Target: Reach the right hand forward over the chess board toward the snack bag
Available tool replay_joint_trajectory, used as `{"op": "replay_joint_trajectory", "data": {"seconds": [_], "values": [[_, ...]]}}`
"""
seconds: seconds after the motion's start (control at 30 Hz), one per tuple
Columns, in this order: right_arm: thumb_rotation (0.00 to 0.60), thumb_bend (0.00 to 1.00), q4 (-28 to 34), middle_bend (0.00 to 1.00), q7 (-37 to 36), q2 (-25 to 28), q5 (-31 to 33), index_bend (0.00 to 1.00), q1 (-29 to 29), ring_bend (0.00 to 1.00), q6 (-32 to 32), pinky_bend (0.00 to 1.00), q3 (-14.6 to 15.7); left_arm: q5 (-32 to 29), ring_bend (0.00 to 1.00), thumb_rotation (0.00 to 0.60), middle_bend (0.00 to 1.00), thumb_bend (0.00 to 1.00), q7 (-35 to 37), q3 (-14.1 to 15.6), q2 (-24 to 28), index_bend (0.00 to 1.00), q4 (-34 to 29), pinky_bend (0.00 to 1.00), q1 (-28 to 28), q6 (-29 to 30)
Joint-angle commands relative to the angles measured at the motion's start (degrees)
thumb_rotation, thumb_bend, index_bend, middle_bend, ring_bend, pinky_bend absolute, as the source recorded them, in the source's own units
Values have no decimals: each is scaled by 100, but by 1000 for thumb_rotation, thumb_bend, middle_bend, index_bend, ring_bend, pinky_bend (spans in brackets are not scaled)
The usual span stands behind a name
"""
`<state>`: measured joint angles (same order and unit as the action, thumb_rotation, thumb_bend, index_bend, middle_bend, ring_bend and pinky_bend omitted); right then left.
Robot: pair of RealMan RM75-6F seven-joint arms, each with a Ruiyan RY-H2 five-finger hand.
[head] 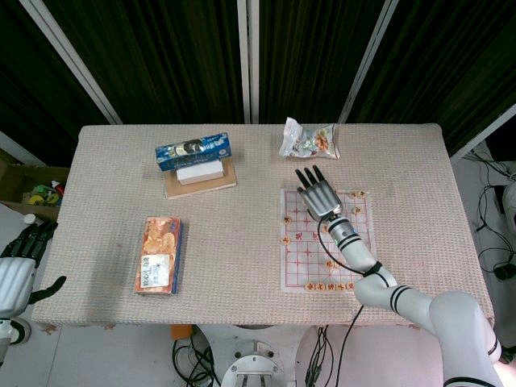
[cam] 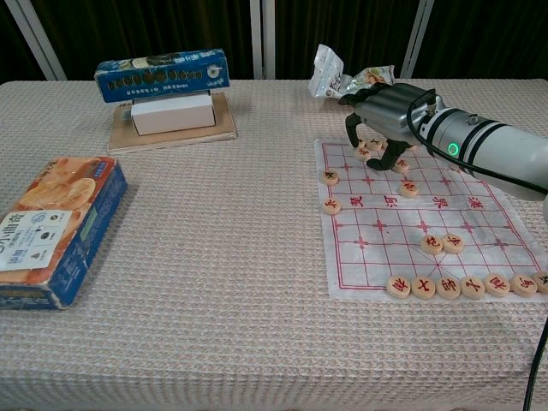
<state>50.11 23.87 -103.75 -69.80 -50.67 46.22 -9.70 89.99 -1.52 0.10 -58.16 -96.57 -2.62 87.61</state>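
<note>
The snack bag lies at the far edge of the table, also seen as a crinkled packet in the chest view. The chess board is a white sheet with red lines and round wooden pieces. My right hand hovers over the board's far end, fingers spread and pointing at the bag, holding nothing; in the chest view the hand sits just short of the packet. My left hand hangs off the table's left edge, fingers loosely apart and empty.
A blue biscuit tube rests on a white box on a wooden board at the far left. An orange and blue box lies near the left front. Table edge runs along the front.
</note>
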Motion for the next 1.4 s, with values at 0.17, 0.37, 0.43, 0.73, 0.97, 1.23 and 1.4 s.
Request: {"op": "replay_joint_trajectory", "data": {"seconds": [0.17, 0.37, 0.43, 0.73, 0.97, 1.23, 1.4], "values": [[600, 298, -105, 50, -22, -79, -1, 443, -22, 0, -37, 0, -19, -20, 53, 600, 81, 193, -39, 13, -3, 63, -16, 224, -25, -79], [600, 315, -211, 55, -74, -159, 0, 491, -38, 0, -40, 0, -55, -66, 53, 600, 82, 193, -36, 1, 8, 63, -22, 224, -28, -99], [600, 323, -257, 58, -98, -181, -16, 510, -42, 0, -32, 0, -58, -85, 53, 600, 82, 193, -33, -3, 11, 63, -21, 224, -33, -115], [600, 326, -359, 64, -276, -215, -158, 557, -88, 0, 144, 0, -131, -125, 53, 600, 82, 193, 11, -14, 36, 63, -26, 224, -30, -125], [600, 324, -602, 69, -53, -436, 20, 560, -117, 0, 289, 0, -323, -92, 53, 600, 82, 193, -4, -3, 38, 63, -32, 224, -42, -139], [600, 323, -856, 68, 156, -625, 191, 559, -271, 0, 131, 0, -460, -166, 53, 600, 82, 193, 81, -17, 76, 63, -32, 224, -61, -204], [600, 320, -1024, 69, 208, -725, 208, 555, -312, 0, 91, 0, -464, -187, 53, 600, 82, 194, 130, -21, 99, 63, -22, 224, -62, -215]]}}
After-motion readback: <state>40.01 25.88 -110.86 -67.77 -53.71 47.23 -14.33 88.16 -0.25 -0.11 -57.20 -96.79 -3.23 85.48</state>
